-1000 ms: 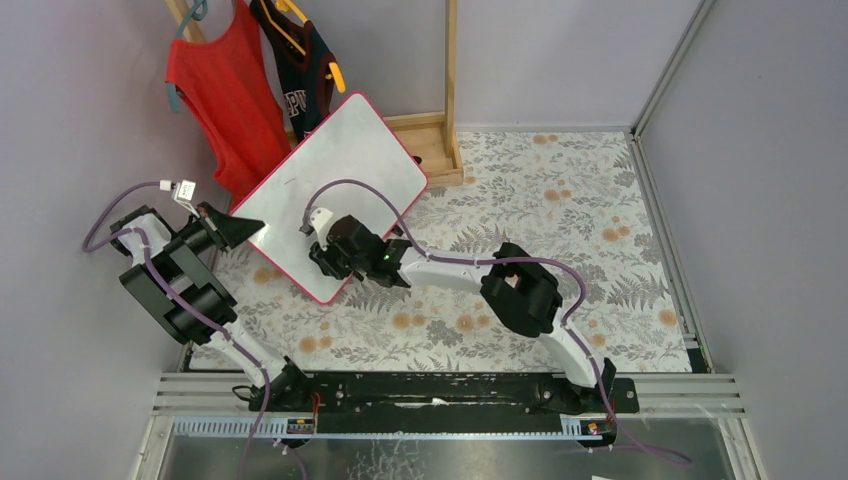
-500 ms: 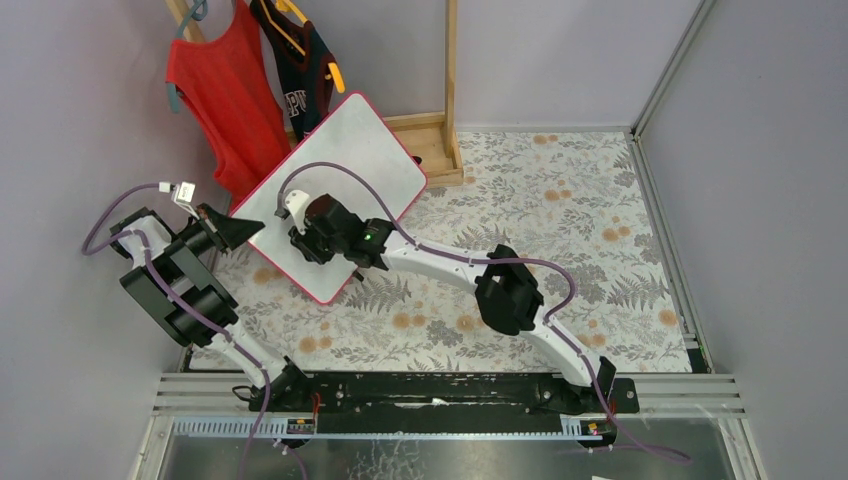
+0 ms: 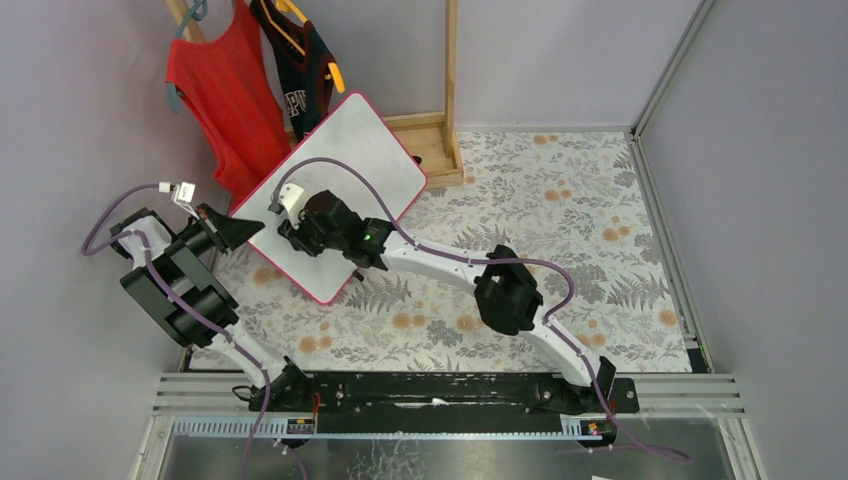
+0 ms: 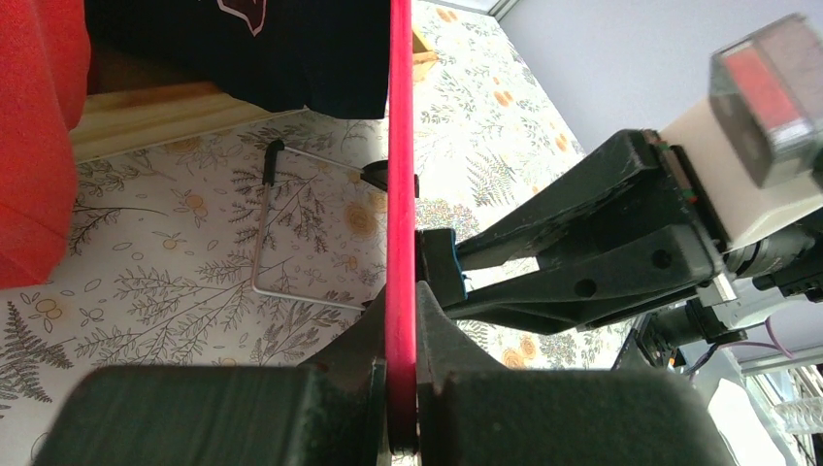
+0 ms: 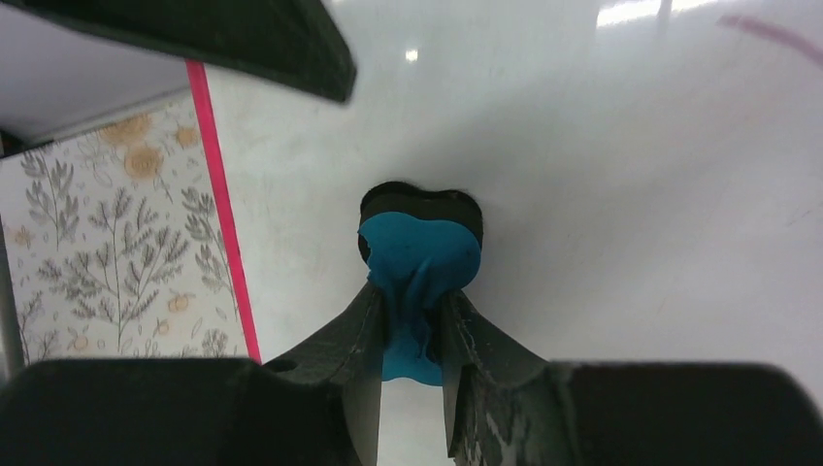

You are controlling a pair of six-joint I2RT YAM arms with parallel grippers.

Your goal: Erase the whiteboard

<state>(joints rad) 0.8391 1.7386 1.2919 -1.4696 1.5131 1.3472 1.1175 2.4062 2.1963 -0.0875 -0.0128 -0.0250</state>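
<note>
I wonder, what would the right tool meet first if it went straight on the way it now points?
The whiteboard: the blue pad held in the right tool seems pressed against its white surface, so nothing else lies between.

The bench (image 3: 560, 200) is covered with a pale sheet printed with grey ferns and orange flowers, and a black rail (image 3: 450, 385) runs along its near edge. At the far side, left of the middle, the flat foot of a wooden stand (image 3: 437, 145) sits on the print. Just near of it, on the left, the whiteboard (image 3: 355, 135) stands tilted, its thin wire leg (image 4: 259, 243) resting on the sheet.
</note>
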